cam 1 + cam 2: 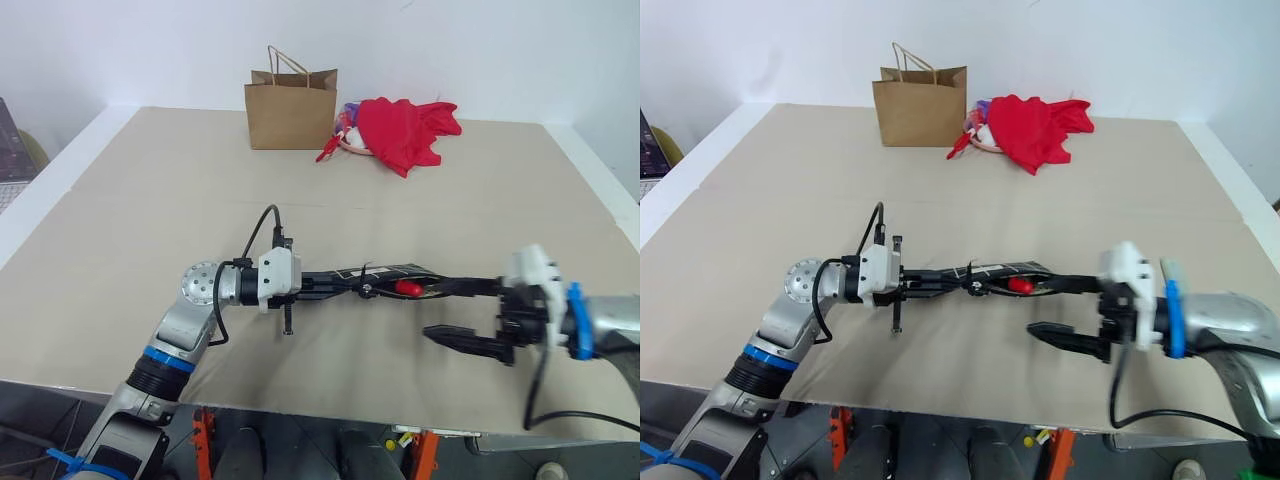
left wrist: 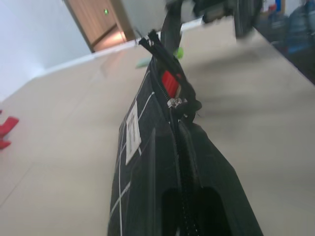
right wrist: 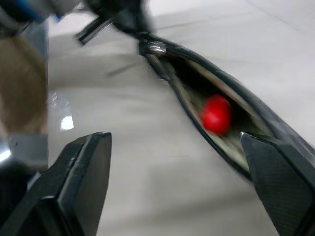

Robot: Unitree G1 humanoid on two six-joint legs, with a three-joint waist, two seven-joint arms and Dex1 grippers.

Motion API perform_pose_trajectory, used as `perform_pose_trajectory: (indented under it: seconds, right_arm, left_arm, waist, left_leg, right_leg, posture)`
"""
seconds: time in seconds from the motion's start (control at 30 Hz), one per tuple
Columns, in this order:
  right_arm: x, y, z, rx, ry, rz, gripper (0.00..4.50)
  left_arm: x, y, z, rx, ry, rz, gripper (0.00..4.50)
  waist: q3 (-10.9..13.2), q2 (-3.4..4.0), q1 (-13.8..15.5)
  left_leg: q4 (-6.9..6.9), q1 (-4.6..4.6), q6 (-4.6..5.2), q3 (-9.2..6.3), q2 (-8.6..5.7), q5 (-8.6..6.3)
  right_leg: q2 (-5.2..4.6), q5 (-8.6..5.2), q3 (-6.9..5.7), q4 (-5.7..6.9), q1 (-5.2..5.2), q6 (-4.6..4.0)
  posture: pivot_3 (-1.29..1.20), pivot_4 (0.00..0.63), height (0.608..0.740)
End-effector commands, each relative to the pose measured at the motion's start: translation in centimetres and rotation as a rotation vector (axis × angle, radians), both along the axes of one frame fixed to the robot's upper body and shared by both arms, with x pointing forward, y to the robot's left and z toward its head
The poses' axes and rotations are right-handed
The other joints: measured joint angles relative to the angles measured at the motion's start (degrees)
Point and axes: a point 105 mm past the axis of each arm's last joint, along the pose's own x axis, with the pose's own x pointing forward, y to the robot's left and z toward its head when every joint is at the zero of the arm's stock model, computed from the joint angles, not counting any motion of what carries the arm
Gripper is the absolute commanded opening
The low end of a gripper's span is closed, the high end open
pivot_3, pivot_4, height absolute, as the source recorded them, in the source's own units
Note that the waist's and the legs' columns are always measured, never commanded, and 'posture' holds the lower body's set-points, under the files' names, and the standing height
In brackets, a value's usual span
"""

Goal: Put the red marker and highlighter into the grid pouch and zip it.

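We see the left gripper (image 1: 345, 284) with its jaws clamped on one end of the grid pouch (image 1: 395, 280), holding it above the beige surface (image 1: 150, 230). The red marker (image 3: 215, 114) sits inside the pouch's gaping mouth. The right gripper (image 1: 455, 312) has its jaws spread wide, one finger (image 1: 465, 286) at the pouch's far end.

Silver arms with blue rings, white wrist blocks, black cables, black-fingered pincers.
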Motion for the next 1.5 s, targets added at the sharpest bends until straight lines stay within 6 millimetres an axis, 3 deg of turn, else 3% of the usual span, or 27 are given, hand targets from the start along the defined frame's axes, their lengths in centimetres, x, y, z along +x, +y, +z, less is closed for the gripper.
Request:
perform_pose_trajectory:
  seconds: [0.03,0.2,0.37,0.5,0.67,0.8,1.13,1.47,1.5]
  right_arm:
    - [0.9,-3.6,1.8,0.079,-0.094,-0.278,4.49]
    - [3.1,-8.9,1.2,0.001,-0.252,-0.834,4.49]
    - [3.2,-11.7,-1.5,-0.139,-0.305,-1.167,4.49]
    - [3.2,-12.7,-5.4,-0.113,-0.214,-1.305,4.49]
    - [3.4,-14.5,-7.6,-0.022,-0.157,-1.453,4.49]
    - [3.5,-15.2,-8.1,0.027,-0.134,-1.512,4.49]
    - [3.7,-14.7,-8.5,0.092,-0.101,-1.523,4.49]
    - [3.5,-15.0,-7.7,0.064,-0.135,-1.528,1.30]
    - [3.5,-14.9,-7.7,0.063,-0.136,-1.525,0.83]
  left_arm:
    - [0.1,0.3,0.6,-0.008,-0.026,0.012,0.00]
    - [0.1,0.4,0.3,-0.005,-0.022,0.011,0.00]
    - [0.0,0.0,0.5,-0.013,-0.022,0.008,0.00]
    - [-0.1,0.0,0.6,-0.014,-0.023,0.002,0.00]
    - [-0.1,0.1,0.7,-0.011,-0.024,0.007,0.00]
    - [-0.2,0.2,0.8,-0.009,-0.026,0.009,0.00]
    - [-0.1,0.3,0.8,-0.009,-0.025,0.023,0.00]
    - [-0.2,0.1,0.8,-0.015,-0.026,0.020,0.00]
    - [-0.2,0.1,0.8,-0.015,-0.026,0.019,0.00]
  waist:
    - [0.0,0.00,0.0]
    - [0.0,0.01,0.0]
    - [-0.1,0.11,0.0]
    - [-0.1,0.11,0.1]
    - [-0.1,0.16,-0.2]
    - [-0.1,0.17,-0.2]
    - [-0.1,0.17,-0.2]
    - [-0.1,0.17,0.1]
    - [-0.1,0.17,0.1]
  left_leg:
    - [0.02,0.02,-0.01,0.00,0.00,0.01]
    - [0.02,0.05,0.03,-0.03,-0.01,0.12]
    - [-0.06,0.00,0.00,-0.02,-0.03,0.14]
    - [-0.17,0.01,0.01,-0.03,-0.02,0.14]
    - [-0.14,0.01,0.01,0.00,-0.04,0.14]
    - [-0.13,0.06,0.08,0.00,-0.04,0.18]
    - [-0.13,0.05,0.08,-0.01,-0.04,0.18]
    - [-0.14,0.01,0.08,0.00,-0.06,0.18]
    - [-0.15,0.02,0.08,-0.01,-0.06,0.18]
  right_leg:
    - [0.01,0.03,0.00,0.01,0.01,0.00]
    - [0.02,0.12,0.00,0.02,0.01,0.00]
    - [0.00,0.10,0.01,0.03,-0.06,0.01]
    - [0.01,0.05,0.00,0.02,-0.07,-0.03]
    - [-0.03,0.06,0.00,0.02,-0.06,-0.06]
    - [-0.02,0.10,0.01,0.05,-0.03,-0.06]
    - [-0.02,0.10,0.00,0.05,-0.03,-0.05]
    - [-0.05,0.07,0.00,0.04,-0.03,-0.03]
    - [-0.05,0.07,0.00,0.04,-0.03,-0.03]
  posture:
    - [0.00,0.150,0.740]
    - [0.00,0.150,0.740]
    - [0.00,0.150,0.740]
    - [0.00,0.150,0.740]
    - [0.00,0.150,0.740]
    - [0.00,0.150,0.740]
    - [0.00,0.150,0.740]
    - [0.00,0.150,0.740]
    - [0.00,0.150,0.740]
